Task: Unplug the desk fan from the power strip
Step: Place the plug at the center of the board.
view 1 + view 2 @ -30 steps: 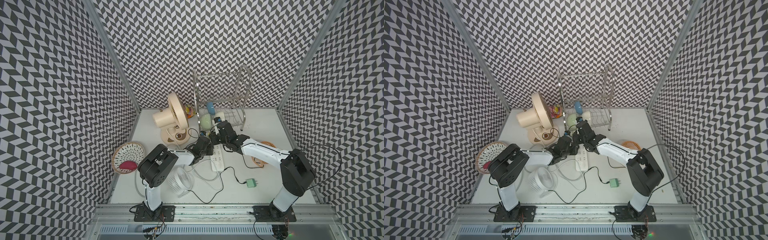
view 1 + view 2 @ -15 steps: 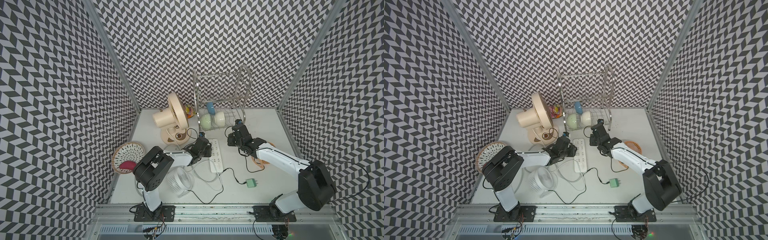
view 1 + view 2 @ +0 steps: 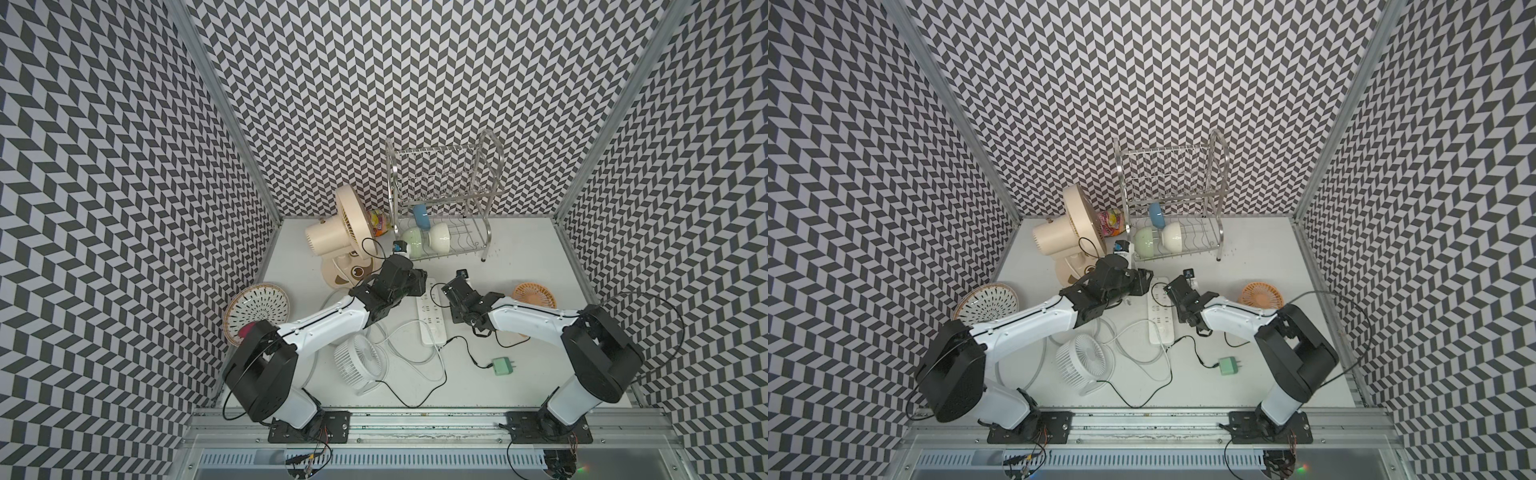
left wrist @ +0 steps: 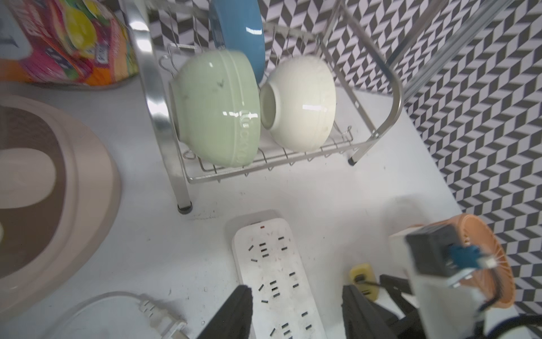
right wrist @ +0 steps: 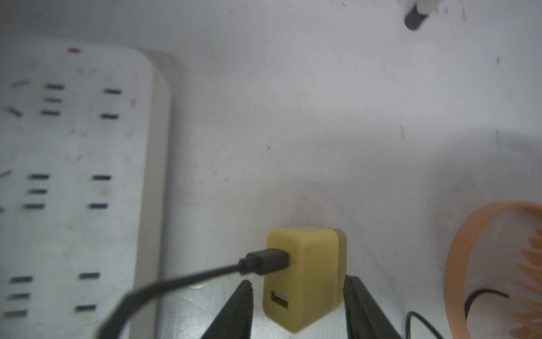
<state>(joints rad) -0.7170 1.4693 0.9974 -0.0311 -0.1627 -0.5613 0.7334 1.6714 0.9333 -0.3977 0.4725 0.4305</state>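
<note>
Nearest, a white fan (image 3: 357,365) and green adapter (image 3: 503,366) lie loose. Further in lies the power strip (image 3: 431,316), visible sockets bare. The left gripper (image 4: 296,290) hangs half-open astride it, holding nothing. Alongside, the right gripper (image 5: 297,286), fingers parted, brackets the yellow adapter (image 5: 305,264) resting on the table (image 5: 322,117): unplugging looks done. Next, lift clear without snagging its black cable (image 5: 181,280). Behind stand the beige desk fan (image 3: 332,237) and dish rack (image 3: 484,245).

- Top views: high at the front, looking steeply down on the whole table (image 3: 519,257).
- Left wrist: low, close, facing the rack (image 4: 154,108).
- Right wrist: closer still; both share the strip (image 5: 73,176).
</note>
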